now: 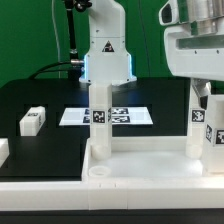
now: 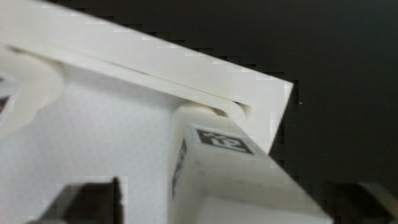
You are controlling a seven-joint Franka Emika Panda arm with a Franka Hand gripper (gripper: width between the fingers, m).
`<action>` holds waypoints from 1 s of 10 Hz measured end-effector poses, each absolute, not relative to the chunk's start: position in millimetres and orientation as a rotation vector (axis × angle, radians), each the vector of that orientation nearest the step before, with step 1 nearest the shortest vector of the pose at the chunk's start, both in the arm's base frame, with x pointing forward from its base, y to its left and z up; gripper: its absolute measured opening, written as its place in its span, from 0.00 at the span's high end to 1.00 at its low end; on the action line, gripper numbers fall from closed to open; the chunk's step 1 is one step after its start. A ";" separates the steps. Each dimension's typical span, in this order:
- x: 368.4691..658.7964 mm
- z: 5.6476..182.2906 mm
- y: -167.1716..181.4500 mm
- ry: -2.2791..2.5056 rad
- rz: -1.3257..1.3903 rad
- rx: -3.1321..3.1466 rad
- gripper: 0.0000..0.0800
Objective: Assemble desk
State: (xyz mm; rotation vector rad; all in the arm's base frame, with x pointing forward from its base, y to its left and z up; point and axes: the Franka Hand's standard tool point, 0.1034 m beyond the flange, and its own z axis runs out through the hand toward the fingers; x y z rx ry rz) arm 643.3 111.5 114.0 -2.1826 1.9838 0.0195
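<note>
Matt white plastic desk (image 1: 130, 165), matt black table (image 1: 45, 95)

Your exterior view is bright and evenly lit, with diffuse light and faint shadows. The white slab (image 1: 140, 165) and legs (image 1: 100, 115) sit near clipping, so their edges merge. There's soft glare on the arm (image 1: 105, 35) and a bluish glow at its base. The black table (image 1: 40, 95) holds no shadow detail. Wrist view is soft throughout: the close leg (image 2: 231, 185) is out of focus, its tag (image 2: 224, 140) smeared, the dark jaws just blurs at the frame edge. Both frames are coarse.
</note>
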 end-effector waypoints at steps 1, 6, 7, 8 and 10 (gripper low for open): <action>643.3 114.0 111.5 1.984 0.020 -2.183 0.21; 643.3 114.0 111.5 1.984 0.020 -2.183 0.19; 643.3 114.0 111.5 1.984 0.020 -2.183 0.19; 643.3 114.0 111.5 1.984 0.020 -2.183 0.19; 643.3 112.6 108.3 1.687 -0.005 -2.408 0.19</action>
